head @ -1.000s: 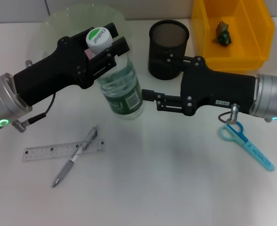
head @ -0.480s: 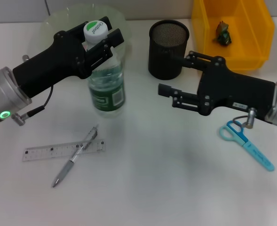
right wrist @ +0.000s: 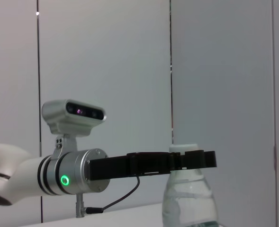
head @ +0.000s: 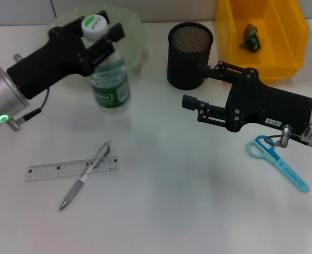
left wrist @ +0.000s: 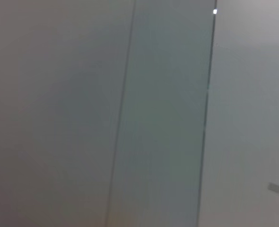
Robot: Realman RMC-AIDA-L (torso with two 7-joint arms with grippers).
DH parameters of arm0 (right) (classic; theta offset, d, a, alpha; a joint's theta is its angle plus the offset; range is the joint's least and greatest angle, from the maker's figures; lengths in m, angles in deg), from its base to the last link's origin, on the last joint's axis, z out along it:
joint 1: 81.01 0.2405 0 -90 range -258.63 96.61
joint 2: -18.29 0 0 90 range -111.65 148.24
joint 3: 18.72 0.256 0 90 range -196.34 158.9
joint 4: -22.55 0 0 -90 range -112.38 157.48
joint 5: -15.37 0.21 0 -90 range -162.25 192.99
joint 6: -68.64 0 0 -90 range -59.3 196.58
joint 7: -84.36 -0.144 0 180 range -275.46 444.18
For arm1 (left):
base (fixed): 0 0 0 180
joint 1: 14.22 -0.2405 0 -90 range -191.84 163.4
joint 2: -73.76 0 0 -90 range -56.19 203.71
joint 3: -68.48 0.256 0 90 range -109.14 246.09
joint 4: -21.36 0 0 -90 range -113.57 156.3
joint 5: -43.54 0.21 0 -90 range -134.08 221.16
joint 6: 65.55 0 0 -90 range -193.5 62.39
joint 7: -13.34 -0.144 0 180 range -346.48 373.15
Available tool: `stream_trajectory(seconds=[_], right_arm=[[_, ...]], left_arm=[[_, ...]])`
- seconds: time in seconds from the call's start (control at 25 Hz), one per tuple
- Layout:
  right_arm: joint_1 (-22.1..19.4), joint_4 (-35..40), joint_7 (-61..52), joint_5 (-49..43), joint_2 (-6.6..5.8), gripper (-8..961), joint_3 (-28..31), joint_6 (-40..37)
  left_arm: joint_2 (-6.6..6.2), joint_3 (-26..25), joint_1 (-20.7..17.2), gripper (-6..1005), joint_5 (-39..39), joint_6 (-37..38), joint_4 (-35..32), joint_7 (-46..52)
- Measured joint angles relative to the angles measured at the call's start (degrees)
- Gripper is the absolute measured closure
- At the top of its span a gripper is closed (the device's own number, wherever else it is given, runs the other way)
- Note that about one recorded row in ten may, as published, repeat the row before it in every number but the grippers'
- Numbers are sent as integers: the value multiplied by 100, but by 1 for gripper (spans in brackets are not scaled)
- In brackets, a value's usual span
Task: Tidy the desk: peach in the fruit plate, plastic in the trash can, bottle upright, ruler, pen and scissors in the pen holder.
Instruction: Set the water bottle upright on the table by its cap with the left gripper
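Clear plastic bottle with white cap and green label (head: 109, 79) is held upright above the white worktop (head: 171, 201), neck pinched by left pincer (head: 98, 38); right pincer (head: 190, 84) hovers spread, well apart.

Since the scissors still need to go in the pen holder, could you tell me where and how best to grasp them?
Grip the scissors across the straight blue blade section, probably from above. They lie flat on the desk, handle loops toward the right gripper, blades pointing away toward the near right, so fingers should close across that narrow, diagonal part.
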Motion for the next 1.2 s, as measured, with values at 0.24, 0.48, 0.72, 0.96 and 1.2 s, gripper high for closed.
stream_trajectory(seconds=[0.24,0.48,0.72,0.96,1.2], right_arm=[[8,-72,62,39,6,248,-4,-6],[7,-148,63,46,10,249,0,-8],[19,-175,63,51,12,248,0,-30],[24,-201,63,51,12,248,0,-54],[70,-258,85,162,21,249,-24,-54]], left_arm=[[-3,-95,-51,555,-5,-211,27,-88],[-5,-110,-96,554,-10,-379,25,-204],[2,-105,-99,554,-14,-508,59,-285],[1,-89,-108,553,-14,-646,79,-417],[7,-86,-108,553,-14,-841,153,-623]])
